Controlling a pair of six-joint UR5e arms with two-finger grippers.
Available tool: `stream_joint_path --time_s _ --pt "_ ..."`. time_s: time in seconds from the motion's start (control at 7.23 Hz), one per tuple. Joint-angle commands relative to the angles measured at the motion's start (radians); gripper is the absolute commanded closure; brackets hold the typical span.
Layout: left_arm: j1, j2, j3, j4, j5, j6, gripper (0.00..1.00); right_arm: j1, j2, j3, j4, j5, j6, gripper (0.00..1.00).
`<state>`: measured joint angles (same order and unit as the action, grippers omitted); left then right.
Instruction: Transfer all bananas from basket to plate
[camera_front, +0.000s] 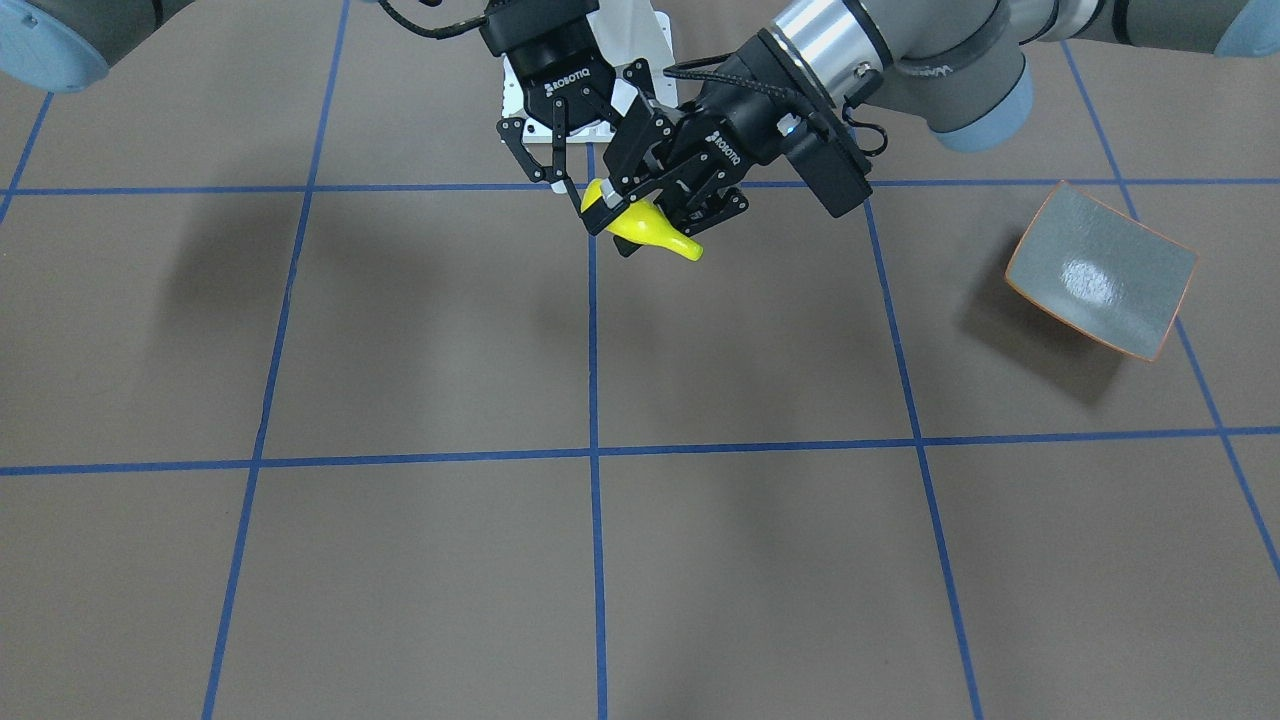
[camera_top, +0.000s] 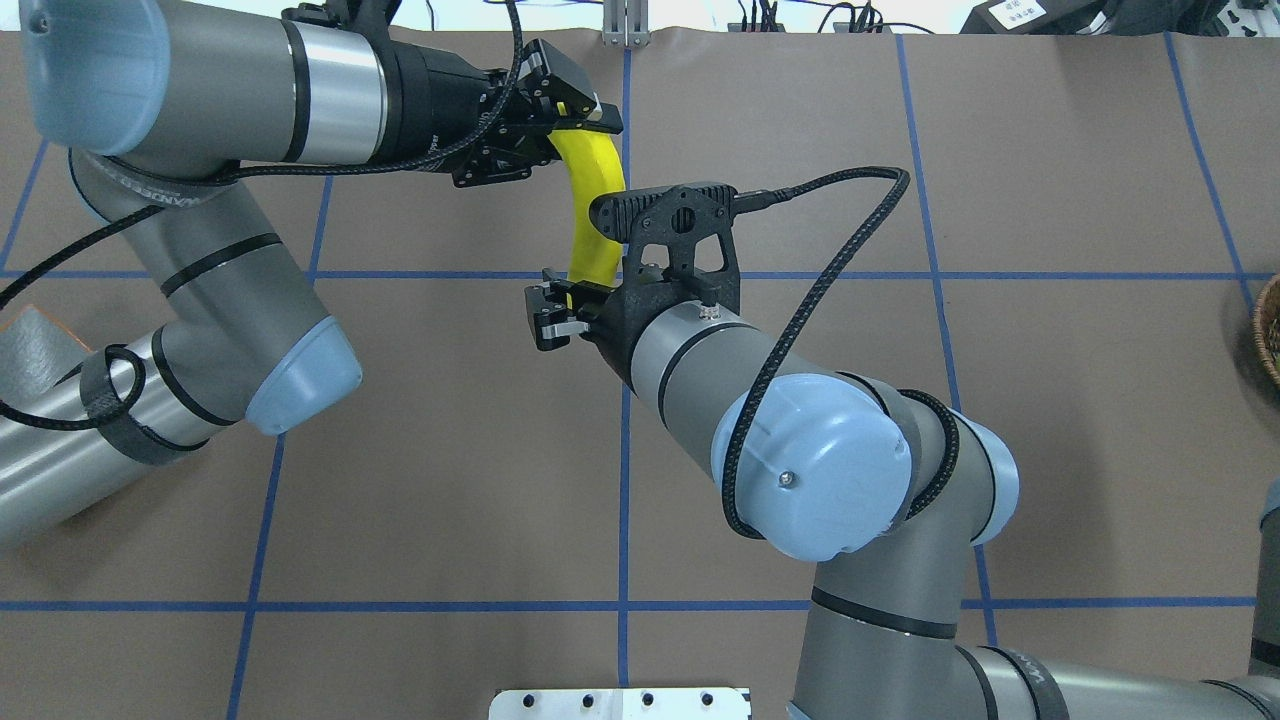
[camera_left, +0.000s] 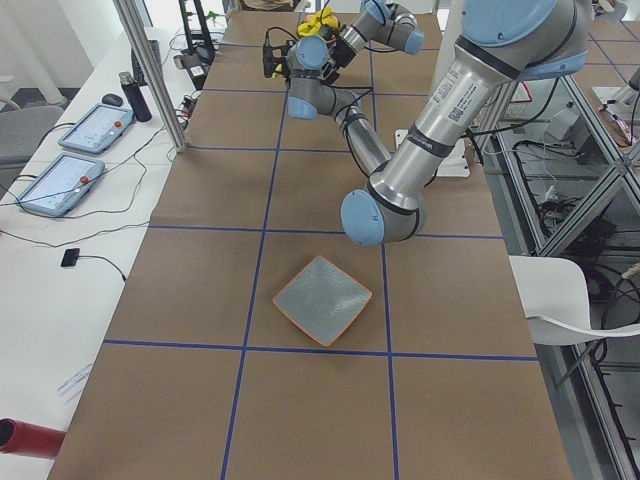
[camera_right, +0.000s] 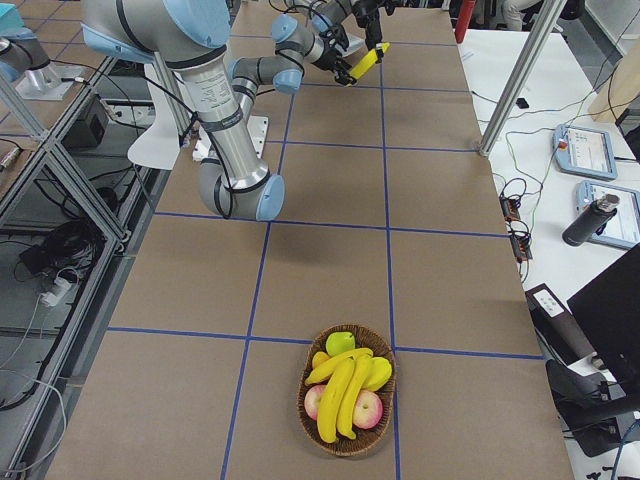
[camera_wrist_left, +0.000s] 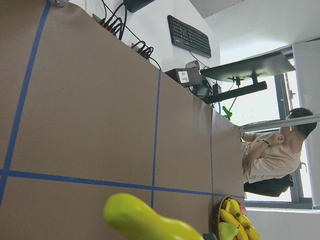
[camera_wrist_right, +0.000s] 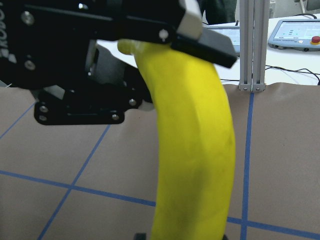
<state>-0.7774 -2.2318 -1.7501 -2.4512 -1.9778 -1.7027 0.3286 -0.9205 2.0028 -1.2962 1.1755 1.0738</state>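
One banana (camera_top: 592, 200) is hanging in mid-air over the middle of the counter (camera_front: 400, 350). The left gripper (camera_top: 575, 120) is clenching its far end and the right gripper (camera_top: 560, 305) is seemingly grasping its near end. A hand-over is going on, I judge. Next the right gripper is needing to let go, so the left can carry it to the plate (camera_front: 1100, 270), well apart. Other bananas (camera_right: 340, 395) are waiting in the basket (camera_right: 300, 400).

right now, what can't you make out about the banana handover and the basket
- Whether the right jaws grip the banana: the camera mount covers them overhead; the right wrist view crops them.
- How many bananas the basket holds: fruit overlaps in the right side view; overhead shows only a sliver.
- Plate: overhead, cropped by the left edge, partly under the left arm.
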Motion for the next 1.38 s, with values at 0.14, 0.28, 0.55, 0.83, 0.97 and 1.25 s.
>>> stream_joint_path --time_s 0.14,0.28,0.55,0.83,0.97,1.25 --pt "-0.002 0.006 -0.002 -0.003 -0.001 0.005 1.00 0.021 -0.015 0.039 -0.008 0.098 0.002 0.00" --pt "-0.002 0.012 -0.003 -0.008 -0.003 0.008 1.00 0.058 -0.044 0.039 -0.009 0.130 -0.001 0.00" --pt "-0.008 0.029 -0.009 -0.011 -0.004 0.015 1.00 0.232 -0.121 0.030 -0.011 0.360 -0.020 0.00" --pt "-0.011 0.067 -0.020 -0.011 -0.004 0.049 1.00 0.408 -0.184 0.005 -0.008 0.557 -0.130 0.00" --pt "-0.023 0.081 -0.022 -0.012 -0.006 0.061 1.00 0.473 -0.195 -0.005 -0.009 0.613 -0.165 0.00" --pt "-0.043 0.217 -0.101 -0.008 -0.013 0.127 1.00 0.602 -0.204 -0.115 -0.011 0.760 -0.288 0.00"
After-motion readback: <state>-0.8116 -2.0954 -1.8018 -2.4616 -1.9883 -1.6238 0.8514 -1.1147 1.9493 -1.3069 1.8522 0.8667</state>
